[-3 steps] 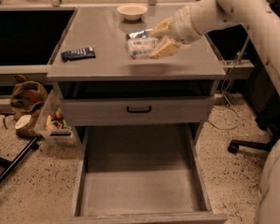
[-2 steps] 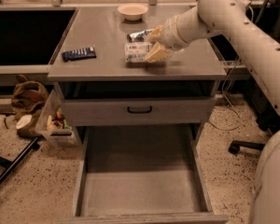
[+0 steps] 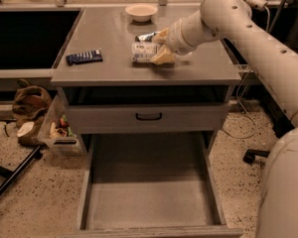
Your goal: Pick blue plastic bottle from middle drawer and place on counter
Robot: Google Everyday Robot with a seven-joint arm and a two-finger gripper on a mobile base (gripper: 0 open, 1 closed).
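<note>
Gripper [image 3: 162,47] over counter [image 3: 109,36] hides blue plastic bottle [image 3: 142,52] end.

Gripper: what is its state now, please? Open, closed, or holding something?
Gripper: opening around the blue plastic bottle, over the counter.

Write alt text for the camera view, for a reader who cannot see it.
The gripper, at the counter's right side, is opening around the bottle, which lies sideways low over the counter. A foil packet and a bowl sit just behind it. Below, the drawer is pulled out, its floor bare.
</note>
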